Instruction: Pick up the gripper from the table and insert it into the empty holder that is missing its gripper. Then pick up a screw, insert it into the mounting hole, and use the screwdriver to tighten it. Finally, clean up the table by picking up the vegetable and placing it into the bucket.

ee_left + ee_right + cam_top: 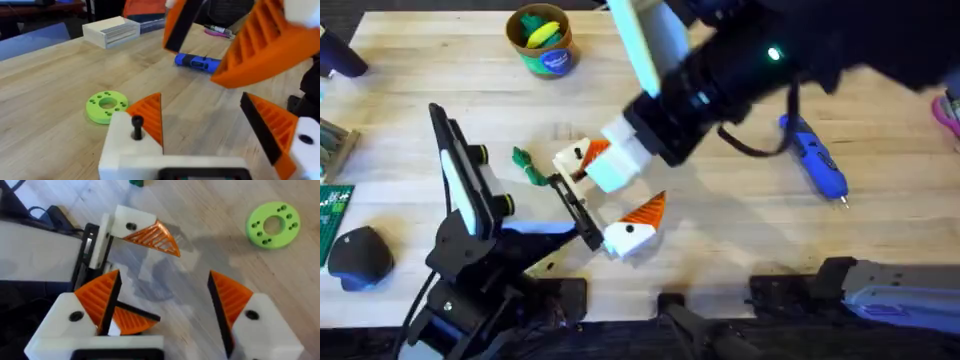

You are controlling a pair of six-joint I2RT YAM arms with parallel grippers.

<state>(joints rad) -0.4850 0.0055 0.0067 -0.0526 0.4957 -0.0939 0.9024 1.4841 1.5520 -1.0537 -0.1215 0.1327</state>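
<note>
The left gripper is hovering well above the counter with its two fingers spread apart, gripping nothing. The orange wedge is sitting in the holder, which is one of that gripper's white finger blocks, and a black screw is standing upright out of the block's face, not fully down.

The right arm is reaching across from the far right, and the right gripper is hovering just above the left gripper's fingers, jaws wide open and empty.

The screwdriver is lying on the counter well to the right, untouched. The vegetable is lying on the counter just beside the left gripper, on its left. The bucket is standing at the far edge, holding yellow and green toys. A green disc is lying flat near the holder.
</note>
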